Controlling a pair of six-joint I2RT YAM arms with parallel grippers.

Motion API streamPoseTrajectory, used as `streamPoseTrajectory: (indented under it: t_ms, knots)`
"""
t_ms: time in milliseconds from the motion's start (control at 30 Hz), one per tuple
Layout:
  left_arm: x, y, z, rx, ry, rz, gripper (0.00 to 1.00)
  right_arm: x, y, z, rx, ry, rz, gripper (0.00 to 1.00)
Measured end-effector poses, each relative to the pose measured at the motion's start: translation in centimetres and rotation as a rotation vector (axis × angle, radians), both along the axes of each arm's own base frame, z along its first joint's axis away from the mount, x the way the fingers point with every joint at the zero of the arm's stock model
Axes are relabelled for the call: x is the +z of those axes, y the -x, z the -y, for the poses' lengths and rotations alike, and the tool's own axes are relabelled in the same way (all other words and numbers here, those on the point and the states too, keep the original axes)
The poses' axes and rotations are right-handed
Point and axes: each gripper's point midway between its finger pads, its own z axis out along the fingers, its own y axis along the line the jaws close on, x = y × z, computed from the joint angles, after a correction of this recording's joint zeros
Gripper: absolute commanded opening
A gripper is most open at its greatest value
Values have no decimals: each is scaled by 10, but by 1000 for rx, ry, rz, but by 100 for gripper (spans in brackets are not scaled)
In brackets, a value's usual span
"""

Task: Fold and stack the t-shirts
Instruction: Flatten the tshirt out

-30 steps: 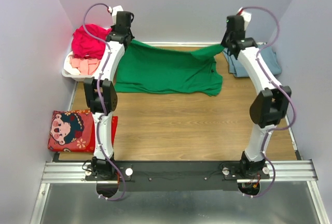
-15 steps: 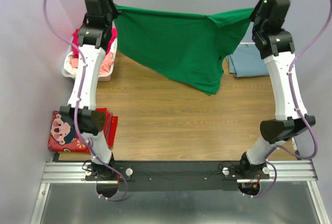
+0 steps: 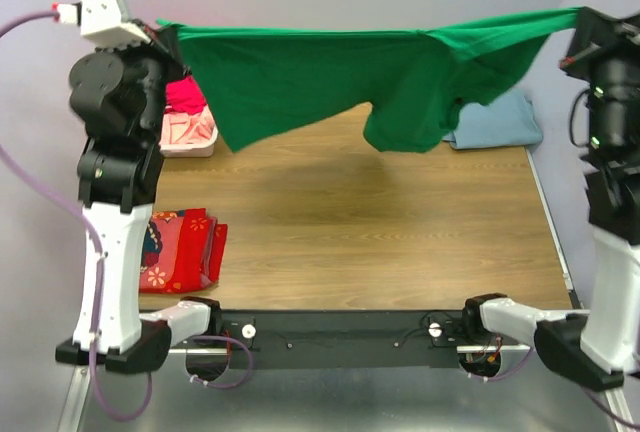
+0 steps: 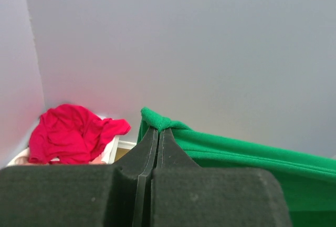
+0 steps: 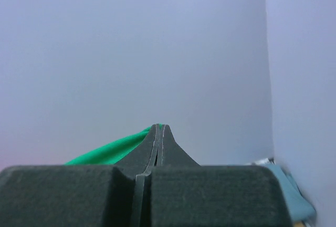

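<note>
The bright green short-sleeved cotton t-shirt (image 3: 330, 72) hangs spread in the air above the far half of the wooden table (image 3: 350, 232). The left gripper (image 4: 157, 131) is clamped tight on its left corner, and the right gripper (image 5: 159, 129) pinches its right corner the same way. A folded dusty blue-grey tee (image 3: 505, 124) lies at the far right. A magenta-red tee (image 4: 73, 132) and a pale pink tee (image 3: 185, 132) sit in the white plastic basket (image 4: 113, 151) at the far left.
</note>
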Motion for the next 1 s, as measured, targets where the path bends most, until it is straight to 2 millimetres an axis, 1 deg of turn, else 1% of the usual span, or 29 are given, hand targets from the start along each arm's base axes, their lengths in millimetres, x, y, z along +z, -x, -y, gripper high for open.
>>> streamPoseTrajectory:
  t_ms: [33,100,167,200,267,367,400,433,467,500,567,600,633,667,700,733,767,800,833,867,933,1000]
  knots:
    - [3,10,-1,-2,-2,17,0,8,12,-1,17,5,31,1]
    - [11,25,-3,-4,-8,49,0,21,31,-2,42,10,82,1]
    - [20,35,-5,-5,-11,80,0,32,41,-5,65,14,120,1]
    - [23,39,-5,-4,-14,92,0,35,43,-6,73,17,131,1]
    - [28,42,-6,-1,-20,106,0,37,39,-9,86,26,133,1]
    - [31,36,-6,5,-31,110,0,33,21,-13,87,35,109,1]
    - [30,31,-6,9,-33,104,0,27,7,-15,86,40,87,1]
    - [29,24,-6,12,-34,97,0,24,0,-16,83,41,76,1]
    - [28,16,-5,16,-34,91,0,15,-20,-18,77,46,43,1]
    - [27,10,-5,18,-35,85,0,9,-31,-20,72,49,22,1]
    - [19,-9,-3,26,-36,58,0,-9,-61,-23,60,59,-36,1]
    - [12,-24,-3,36,-38,33,0,-19,-75,-24,54,64,-65,1]
    - [8,-32,-2,40,-39,20,0,-35,-96,-27,48,71,-110,1]
    - [-1,-50,-1,52,-41,-8,0,-43,-106,-28,42,76,-133,1]
    - [-5,-59,-1,58,-42,-21,0,-52,-116,-29,37,82,-156,1]
    - [-14,-73,0,66,-45,-45,0,-62,-127,-30,33,85,-182,1]
    - [-23,-88,1,72,-46,-71,0,-70,-135,-30,28,91,-204,1]
    - [-25,-94,1,76,-47,-79,0,-75,-143,-31,23,96,-219,1]
    - [-31,-105,2,80,-49,-95,0,-77,-147,-31,21,97,-225,1]
    - [-35,-113,3,83,-48,-107,0,-77,-150,-31,18,99,-225,1]
    - [-37,-121,3,86,-48,-117,0,-71,-149,-30,14,100,-214,1]
    - [-34,-122,3,88,-48,-115,0,-60,-144,-29,10,98,-188,1]
